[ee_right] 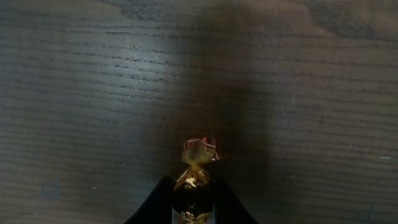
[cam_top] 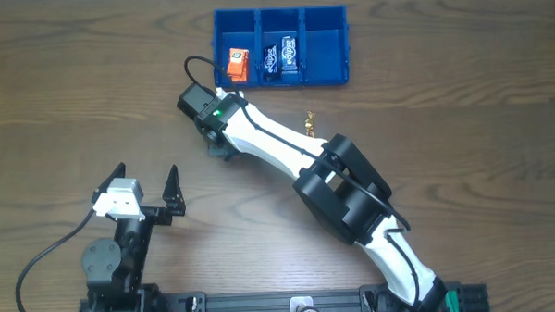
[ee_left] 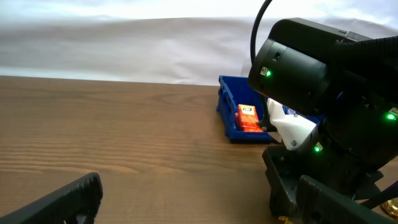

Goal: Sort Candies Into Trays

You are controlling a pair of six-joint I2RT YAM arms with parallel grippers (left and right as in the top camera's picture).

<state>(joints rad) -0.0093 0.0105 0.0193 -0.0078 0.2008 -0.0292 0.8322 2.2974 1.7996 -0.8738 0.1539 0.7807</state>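
Gold-wrapped candy (ee_right: 198, 163) pinched in right gripper (ee_right: 193, 190), over bare tabletop (cam_top: 461, 122). Left gripper (cam_top: 148, 172) spread, toward the left corner on the arms' side. Blue tray (cam_top: 282, 84) at far edge: orange candy (cam_top: 238, 66) in left compartment, dark candies (cam_top: 282, 58) in middle. Second gold candy (cam_top: 309, 124) loose mid-table.

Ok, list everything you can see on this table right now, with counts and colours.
tray: one, blue, three compartments, far middle of the table
orange candy: one, orange, tray's left compartment
dark candies: two, dark with white, tray's middle compartment
loose gold candy: one, gold, on the table beside the right arm
held gold candy: one, gold, between the right hand's fingers
table: one, brown wood
left hand: one, black, open, near its base
right hand: one, black, shut on the held gold candy
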